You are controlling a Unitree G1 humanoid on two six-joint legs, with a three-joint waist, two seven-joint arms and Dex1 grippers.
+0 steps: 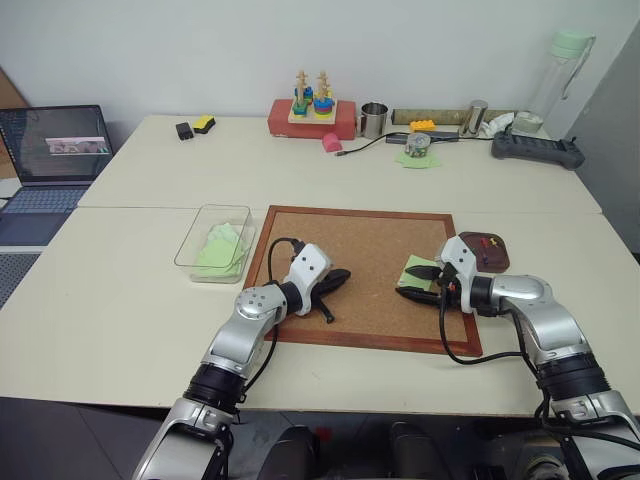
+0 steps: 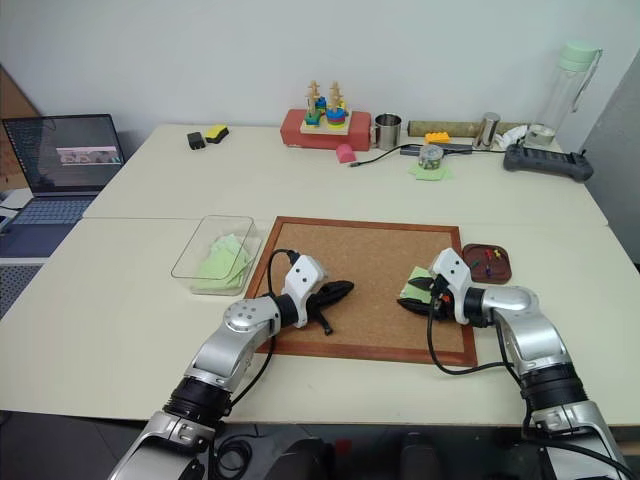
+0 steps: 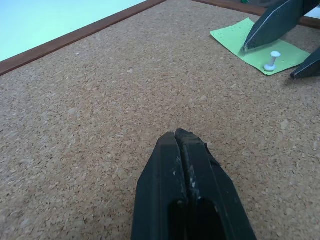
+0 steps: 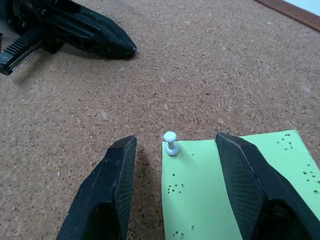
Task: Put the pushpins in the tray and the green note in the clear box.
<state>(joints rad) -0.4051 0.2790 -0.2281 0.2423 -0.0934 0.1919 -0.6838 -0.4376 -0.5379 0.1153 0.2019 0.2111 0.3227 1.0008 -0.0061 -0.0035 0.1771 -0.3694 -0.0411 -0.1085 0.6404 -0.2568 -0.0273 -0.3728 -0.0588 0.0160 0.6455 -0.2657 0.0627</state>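
The right gripper (image 4: pixel 172 165) stands with jaws spread around a white pushpin (image 4: pixel 170 143) stuck in the corner of the green note (image 4: pixel 220 190) on the cork board (image 1: pixel 370 250), the wooden tray (image 2: pixel 487 262) lying just beyond, while the left gripper (image 3: pixel 181 136) rests clenched and empty mid-board.

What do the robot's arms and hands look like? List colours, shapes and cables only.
Both arms are silver-grey metal segments with black joints and cuffs. Each wrist carries a white housing, with a black cable looping from it back along the arm. The left hand and the right hand each have two black, wedge-shaped fingers tapering to blunt tips; the fingers' inner faces look finely textured, and a toothed black rack shows at the left hand's base.
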